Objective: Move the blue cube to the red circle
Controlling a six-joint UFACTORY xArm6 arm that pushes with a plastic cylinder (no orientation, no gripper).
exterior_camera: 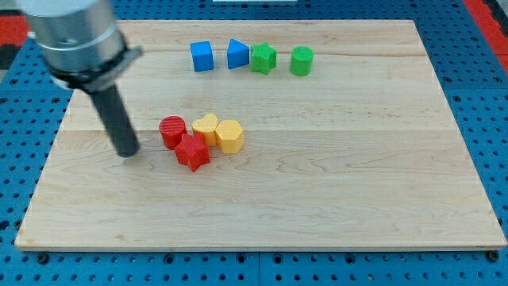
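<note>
The blue cube (pixel 202 56) sits near the view's top, left of centre, on the wooden board (pixel 333 183). The red circle (pixel 171 131), a short red cylinder, stands lower, left of centre. My tip (pixel 127 152) rests on the board just left of the red circle, a small gap apart. The tip is well below and left of the blue cube. The rod rises up and left to the grey arm body (pixel 73 36).
A second blue block (pixel 236 53), a green star (pixel 263 58) and a green cylinder (pixel 301 60) line up right of the blue cube. A red star (pixel 192 152), a yellow heart (pixel 205 126) and a yellow hexagon (pixel 229 136) crowd the red circle's right side.
</note>
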